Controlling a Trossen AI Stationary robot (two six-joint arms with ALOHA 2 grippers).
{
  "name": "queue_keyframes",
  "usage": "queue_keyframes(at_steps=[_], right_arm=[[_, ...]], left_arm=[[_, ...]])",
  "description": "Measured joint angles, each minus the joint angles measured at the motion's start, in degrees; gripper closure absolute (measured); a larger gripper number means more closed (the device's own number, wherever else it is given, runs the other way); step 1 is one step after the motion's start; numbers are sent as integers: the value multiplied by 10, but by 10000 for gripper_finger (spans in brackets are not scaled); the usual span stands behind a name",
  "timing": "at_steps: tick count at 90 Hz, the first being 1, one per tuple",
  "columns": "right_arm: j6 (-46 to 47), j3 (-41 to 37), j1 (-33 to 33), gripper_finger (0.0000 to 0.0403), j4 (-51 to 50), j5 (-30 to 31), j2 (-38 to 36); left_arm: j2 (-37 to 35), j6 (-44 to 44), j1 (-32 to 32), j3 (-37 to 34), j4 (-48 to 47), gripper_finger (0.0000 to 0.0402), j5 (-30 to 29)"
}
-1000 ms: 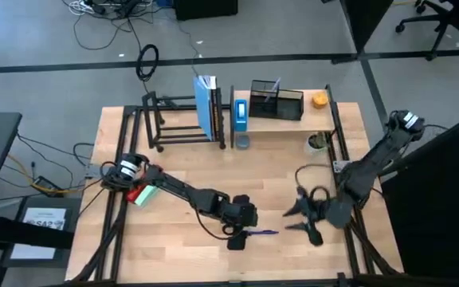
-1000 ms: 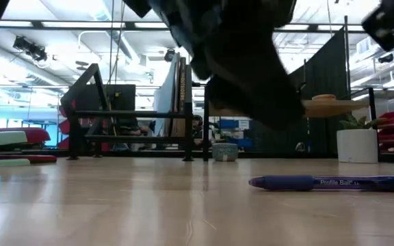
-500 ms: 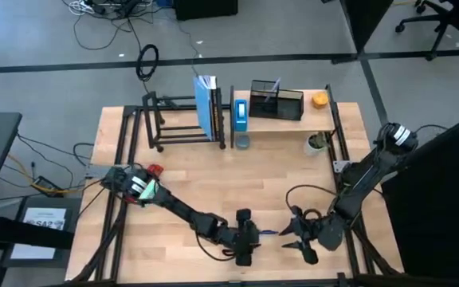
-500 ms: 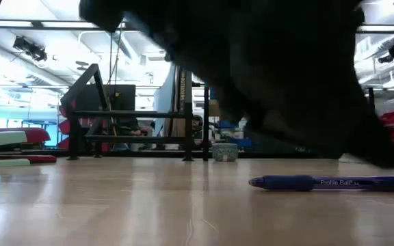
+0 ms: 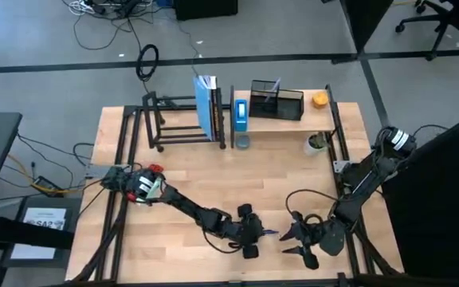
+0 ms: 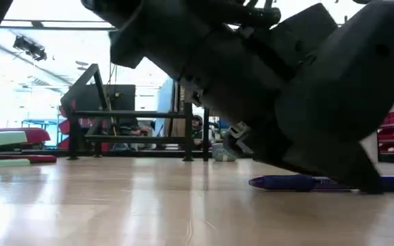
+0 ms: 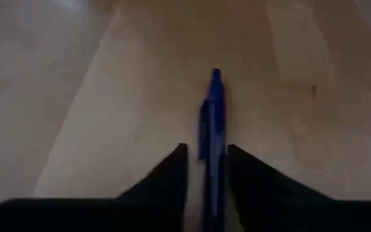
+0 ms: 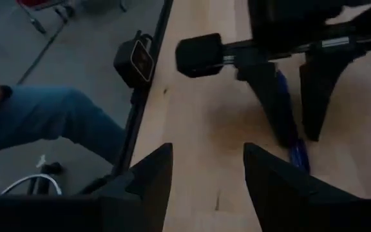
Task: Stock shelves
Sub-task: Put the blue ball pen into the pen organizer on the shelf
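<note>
The left gripper (image 7: 206, 169) straddles the blue pen (image 7: 212, 122) lying flat on the desk (image 5: 182, 175) well short of the shelves (image 5: 293, 123), fingers parted along its long axis, not yet clenched, while the right gripper (image 5: 297, 241) waits spread just beside.

We see the left pincer (image 5: 255, 237) low near the desk's (image 5: 182, 175) front edge, at a blue pen (image 5: 271, 233). The right pincer (image 5: 293, 241) sits just beside it, fingers spread. Both shelves (image 5: 183, 119) stand along the far edge.
</note>
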Motion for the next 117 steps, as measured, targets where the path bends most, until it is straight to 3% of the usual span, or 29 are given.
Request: queue_keyframes(at_steps=[18,36,49,61,72,79,101,117], right_arm=[[12,0,40,243,-8,85,-32],[130,1,98,243,-83,219,-26],[240,0,105,243,-124,302,-3],[251,0,88,238,-89,402,0],[171,0,87,226,-2,515,-12],[99,0,86,216,57,545,-22],[-194,0,63,181,282,474,-55],[-373,0,32,171,449,466,-58]], left_arm=[[-16,-32,8,-3,-11,395,-28],[-87,-16,7,-9,-16,398,-162],[-140,45,-6,-4,50,399,-225],[-146,142,-20,-6,164,400,-258],[-153,205,-33,-4,259,401,-277],[-154,228,-40,-4,287,401,-287],[-153,276,-43,-5,338,401,-285],[-152,292,-46,-5,363,401,-272]])
